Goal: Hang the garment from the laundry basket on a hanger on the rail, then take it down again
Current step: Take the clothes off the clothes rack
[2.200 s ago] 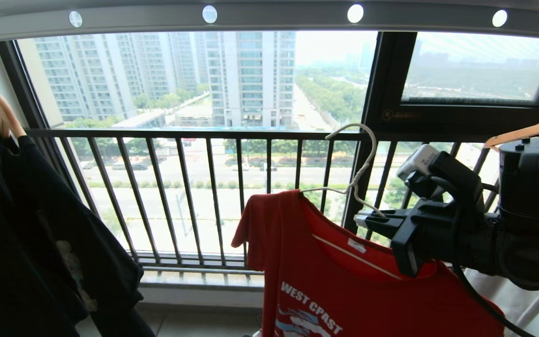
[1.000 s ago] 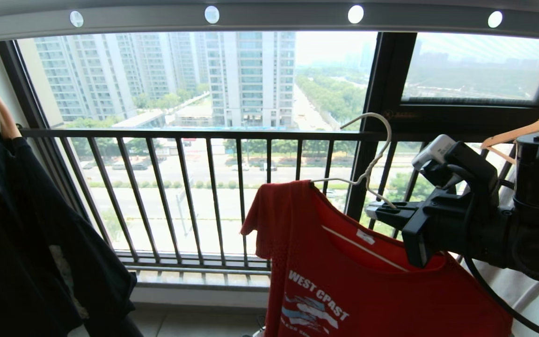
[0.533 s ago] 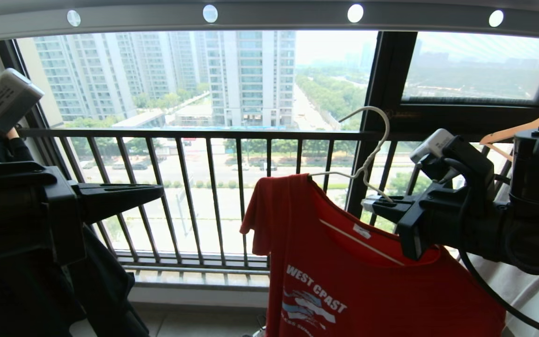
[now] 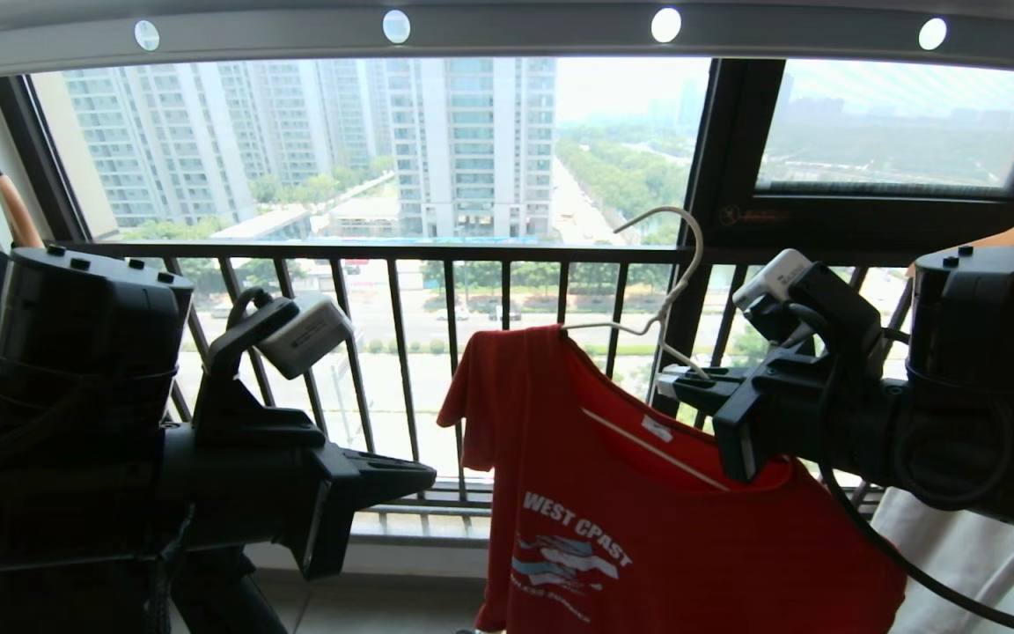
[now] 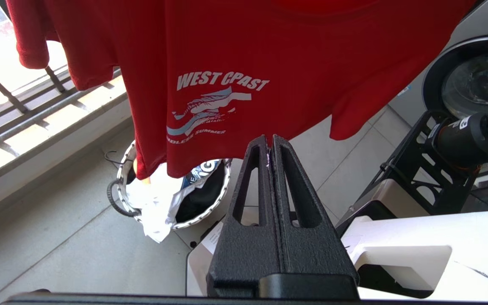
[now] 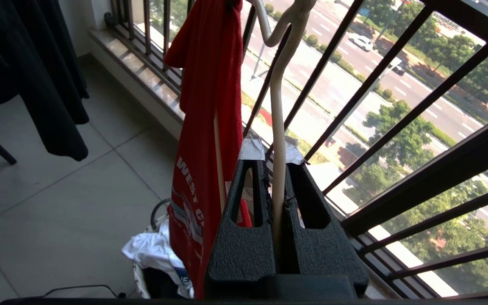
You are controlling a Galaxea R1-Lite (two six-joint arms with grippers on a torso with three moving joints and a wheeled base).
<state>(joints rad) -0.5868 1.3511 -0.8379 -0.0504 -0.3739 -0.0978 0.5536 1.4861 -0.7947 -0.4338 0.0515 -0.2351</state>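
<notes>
Risen into head view since a second ago: left gripper (image 4: 419, 480), jaws together, empty.
Garment (image 4: 648, 528) on hanger (image 4: 674, 291), right gripper (image 4: 674, 383) clamped on its wire (hook below rail (image 4: 516, 40), unhung); takedown remains.

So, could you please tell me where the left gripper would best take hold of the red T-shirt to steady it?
Probably the free hem below the print, approached from the robot's side, where the shut left gripper already points. The red T-shirt hangs flat, its bottom edge loose above the laundry basket. The right gripper grips the wire hanger at the neck, so the top is taken.
</notes>
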